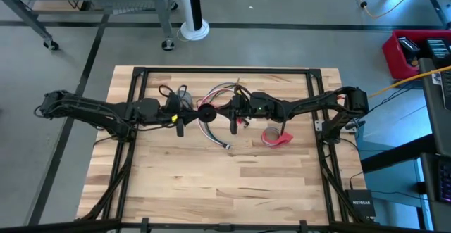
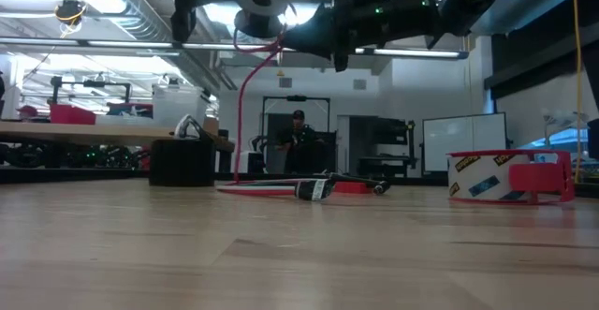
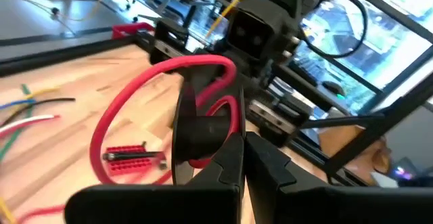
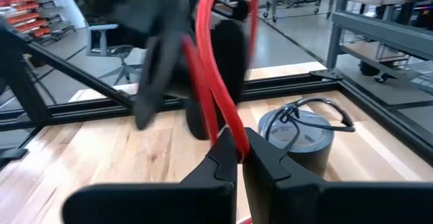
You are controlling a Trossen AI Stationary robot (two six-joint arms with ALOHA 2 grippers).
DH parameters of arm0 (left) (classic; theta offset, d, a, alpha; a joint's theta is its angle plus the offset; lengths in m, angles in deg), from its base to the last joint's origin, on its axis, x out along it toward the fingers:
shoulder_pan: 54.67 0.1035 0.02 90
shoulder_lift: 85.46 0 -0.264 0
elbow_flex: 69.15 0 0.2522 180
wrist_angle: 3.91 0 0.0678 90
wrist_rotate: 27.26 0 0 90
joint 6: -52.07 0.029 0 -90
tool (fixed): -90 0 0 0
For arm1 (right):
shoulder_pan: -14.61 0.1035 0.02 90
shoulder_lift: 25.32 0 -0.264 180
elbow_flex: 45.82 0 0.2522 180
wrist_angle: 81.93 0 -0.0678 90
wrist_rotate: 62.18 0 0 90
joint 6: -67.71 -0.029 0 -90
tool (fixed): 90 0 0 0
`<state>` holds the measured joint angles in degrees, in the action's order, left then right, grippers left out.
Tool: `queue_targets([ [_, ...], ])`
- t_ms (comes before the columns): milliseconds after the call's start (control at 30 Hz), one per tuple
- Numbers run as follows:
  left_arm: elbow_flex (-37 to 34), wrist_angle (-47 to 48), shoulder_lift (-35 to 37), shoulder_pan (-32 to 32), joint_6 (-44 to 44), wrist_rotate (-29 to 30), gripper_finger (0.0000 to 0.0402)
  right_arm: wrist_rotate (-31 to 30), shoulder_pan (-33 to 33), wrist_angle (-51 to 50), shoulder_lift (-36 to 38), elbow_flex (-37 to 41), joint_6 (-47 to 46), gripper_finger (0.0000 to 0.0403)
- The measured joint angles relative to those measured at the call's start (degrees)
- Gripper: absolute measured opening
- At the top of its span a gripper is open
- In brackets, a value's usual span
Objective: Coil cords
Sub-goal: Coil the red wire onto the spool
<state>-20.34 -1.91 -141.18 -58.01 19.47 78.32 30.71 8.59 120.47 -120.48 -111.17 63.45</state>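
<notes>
Red strand, high view: we see both arms reaching inward and meeting at table centre. The left gripper [image 1: 182, 126] and right gripper [image 1: 233, 124] flank a small black spool [image 1: 206, 112]; the cords [image 1: 224, 91] loop behind it, and one strand trails down to a plug end [image 1: 226, 146] on the near side.
Low view: we read the red cord [image 2: 241, 113] hanging from the raised spool [image 2: 257, 15] to the table, where the remaining bundle [image 2: 309, 188] lies flat, its long axis across the view. Both arms are high above the wood.
Left wrist view: we find the left gripper [image 3: 242, 158] pinched shut on the black spool [image 3: 196, 126], red cord [image 3: 135, 92] arching just ahead of the fingertips.
Right wrist view: we find the right gripper [image 4: 241, 155] closed narrowly on the red cord [image 4: 220, 82], which rises straight ahead to the spool.
Next move, judged: we expect wrapping; the right arm feeds, the left arm holds.
</notes>
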Motion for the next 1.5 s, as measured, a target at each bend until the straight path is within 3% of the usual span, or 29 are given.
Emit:
queue_targets([
  [200, 0.0, 0.3, 0.0, 1.3, 0.5, 1.6, 0.0000, 1.7, 0.0, -0.2, 0.0, 0.0, -2.2, 0.0011],
  [467, 0.0, -1.1, -0.1, 1.6, 9.0, 2.7, 0.0000, 3.4, 0.1, -1.8, 0.0, 0.0, -3.4, 0.0011],
  [833, 0.1, -1.2, -2.6, 1.6, 9.8, 1.8, 0.0000, 5.8, 0.1, -0.7, 0.0, 0.1, -4.6, 0.0011],
  [1133, 0.0, -3.8, -2.9, 1.0, 19.3, 1.4, 0.0000, 5.8, 0.1, -2.4, 0.0, 0.0, -6.3, 0.0010],
  [1267, 0.0, -2.9, -2.9, 2.2, 19.4, 4.0, 0.0000, 7.7, 0.1, -2.7, 0.0, 0.0, -8.2, 0.0012],
  [1500, 0.0, 1.1, -2.9, 3.4, 17.0, 3.3, 0.0000, 9.8, 0.1, -2.8, 0.1, 0.0, -9.0, 0.0011],
])
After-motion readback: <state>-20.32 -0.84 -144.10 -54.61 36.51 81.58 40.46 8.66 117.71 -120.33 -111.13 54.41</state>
